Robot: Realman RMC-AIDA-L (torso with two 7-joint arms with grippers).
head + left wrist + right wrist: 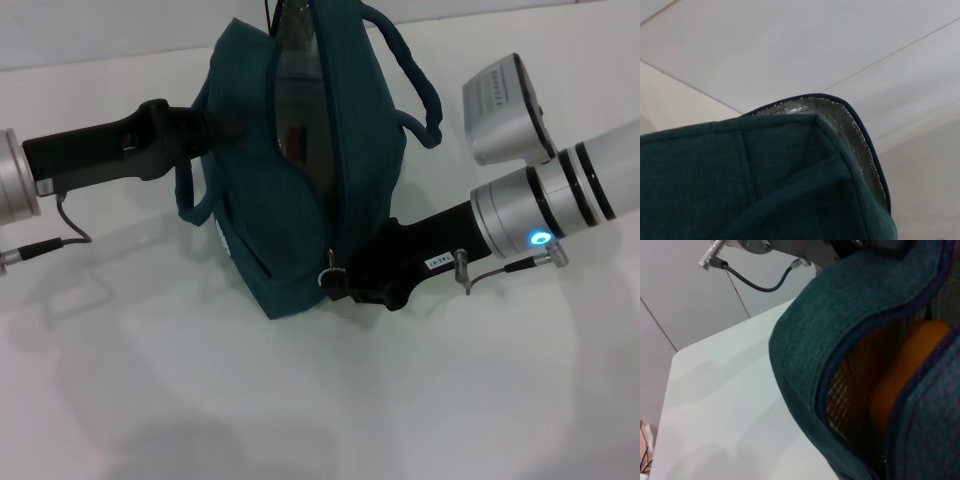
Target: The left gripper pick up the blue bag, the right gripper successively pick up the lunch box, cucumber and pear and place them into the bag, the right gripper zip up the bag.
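Clearly the blue bag [300, 180] is a soft fabric thing: its walls sag and fold, and the foil-lined mouth gapes unevenly in the left wrist view. It stands between the two arms on the white table [150, 400], with the zipper line running along its upper side. Something orange [905, 385] shows inside the opening in the right wrist view, so I judge the bag is already loaded and will slump and feel bottom-heavy if pulled carelessly.

The left hand [195, 135] reaches in at the bag's side near the handle [195, 195]; whether it is clamped on cloth I cannot tell, since the bag hides its fingers. The right hand [365, 275] sits at the near end of the zipper, beside the metal pull [328, 272]; its fingers are hidden too, so I cannot tell their state.

The pull is small and likely slippery, best pinched square while the left side keeps the cloth taut. The table around the bag offers wide room; the loose upper strap [415, 85] lies close to the zipper's path and could snag.
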